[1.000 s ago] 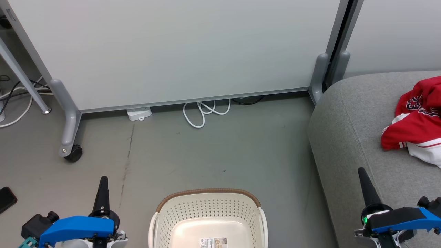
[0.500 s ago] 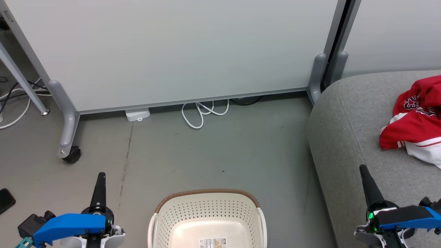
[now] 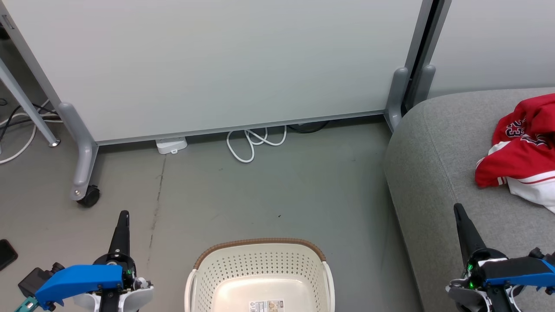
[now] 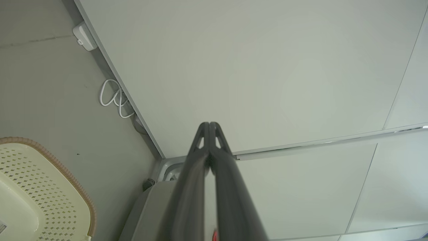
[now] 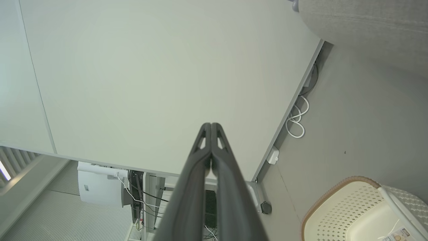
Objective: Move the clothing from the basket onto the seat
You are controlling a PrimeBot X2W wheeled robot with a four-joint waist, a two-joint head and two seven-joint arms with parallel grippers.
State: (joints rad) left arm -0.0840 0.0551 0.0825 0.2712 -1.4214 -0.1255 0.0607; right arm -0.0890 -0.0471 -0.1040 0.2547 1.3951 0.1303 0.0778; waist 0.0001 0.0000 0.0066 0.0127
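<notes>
A smooth grey floor (image 3: pixel 269 190) runs across the room, marked by a thin dark crack (image 3: pixel 158 190); behind it stands a pale, evenly lit partition panel (image 3: pixel 225 65) in a grey frame, its left foot (image 3: pixel 82 156) ending in a black castor (image 3: pixel 90 196); a second pale panel (image 3: pixel 494 43) stands just beside it on the right; under the first panel's lower edge lie a looped white cable (image 3: pixel 251 143), a small white box (image 3: pixel 171 144) and a dark cable (image 3: pixel 310 127); at the far left a slanted metal leg (image 3: pixel 26 102) meets the floor among loose cables (image 3: pixel 24 146).
</notes>
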